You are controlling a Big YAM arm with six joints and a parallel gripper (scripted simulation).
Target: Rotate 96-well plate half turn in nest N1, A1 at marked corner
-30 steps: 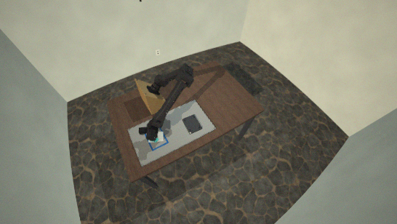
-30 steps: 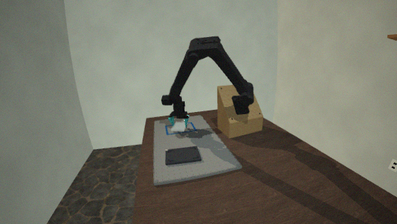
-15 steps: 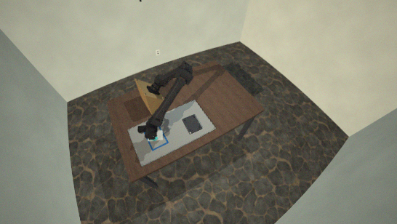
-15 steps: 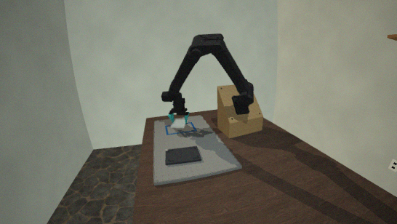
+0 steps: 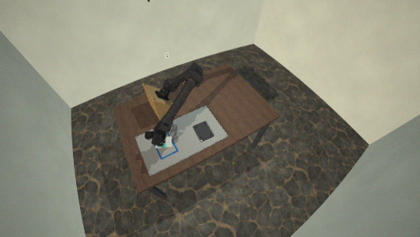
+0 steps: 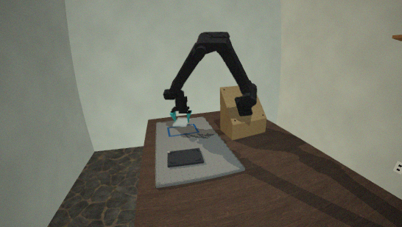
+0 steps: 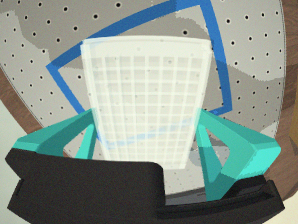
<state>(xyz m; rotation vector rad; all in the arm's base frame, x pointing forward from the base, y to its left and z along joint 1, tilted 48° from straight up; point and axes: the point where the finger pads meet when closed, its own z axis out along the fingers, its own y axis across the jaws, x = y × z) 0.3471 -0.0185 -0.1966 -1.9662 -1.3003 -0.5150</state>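
My gripper (image 7: 146, 113) is shut on the white 96-well plate (image 7: 147, 99), its teal fingers pressing on the plate's two long sides. It holds the plate a little above the blue taped outline of bench spot B1 (image 7: 173, 30). In the exterior view the gripper (image 6: 180, 116) and the plate (image 6: 180, 121) hang over the far edge of B1 (image 6: 182, 130). The dark plate nest N1 (image 6: 185, 158) stands empty nearer the camera on the grey deck. In the top view the plate (image 5: 168, 145) is above B1 (image 5: 166, 150), and N1 (image 5: 203, 131) lies to the right. I cannot make out the plate's cut corner.
A tan wooden wedge-shaped stand (image 6: 242, 117) holds the arm's base at the back right of the brown table. The grey perforated deck (image 6: 196, 151) lies on the table's left part. The arm (image 6: 213, 63) arches high over the deck.
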